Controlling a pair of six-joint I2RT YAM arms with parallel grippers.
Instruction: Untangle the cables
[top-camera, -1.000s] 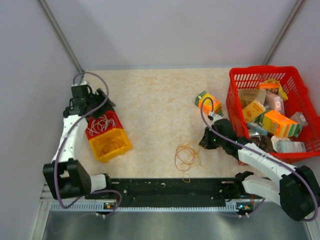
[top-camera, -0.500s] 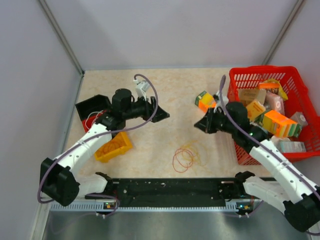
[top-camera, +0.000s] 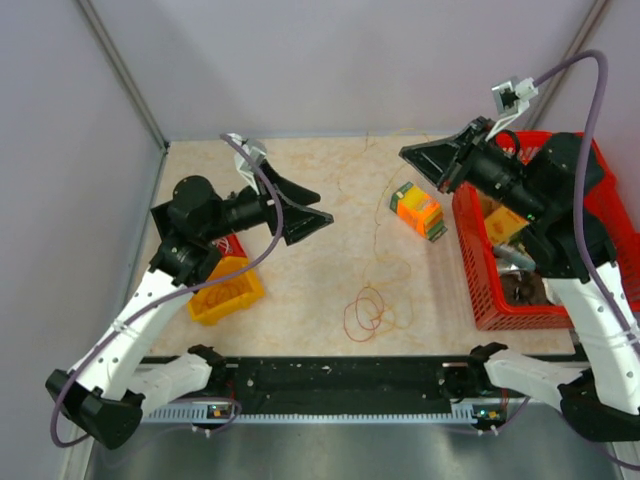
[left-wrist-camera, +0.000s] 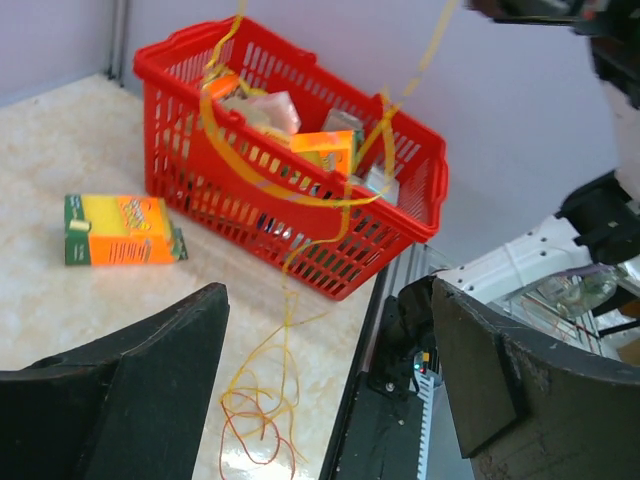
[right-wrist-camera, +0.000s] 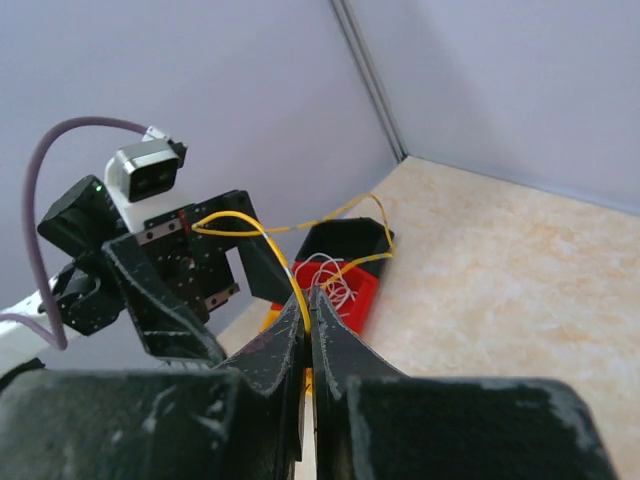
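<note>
A tangle of thin red, orange and yellow cables (top-camera: 370, 312) lies on the table near the front middle; it also shows in the left wrist view (left-wrist-camera: 255, 430). One yellow cable (right-wrist-camera: 240, 222) rises from it, and my right gripper (top-camera: 410, 155) is shut on this cable (left-wrist-camera: 290, 190) high above the table, the jaws pressed together on it (right-wrist-camera: 308, 295). My left gripper (top-camera: 322, 207) is open and empty, raised over the table's left-middle, its jaws wide apart (left-wrist-camera: 328, 290) and facing the hanging cable. White cables (right-wrist-camera: 335, 272) lie in a red bin.
A red basket (top-camera: 470, 270) full of packages stands at the right. An orange and green box (top-camera: 418, 212) lies beside it. A yellow bin (top-camera: 222, 290), a red bin (right-wrist-camera: 350, 290) and a black bin (right-wrist-camera: 345, 238) sit at the left.
Both arms have risen. My right gripper went from the table up and back, drawing a yellow cable out of the tangle. My left gripper swung from the bins toward the middle.
</note>
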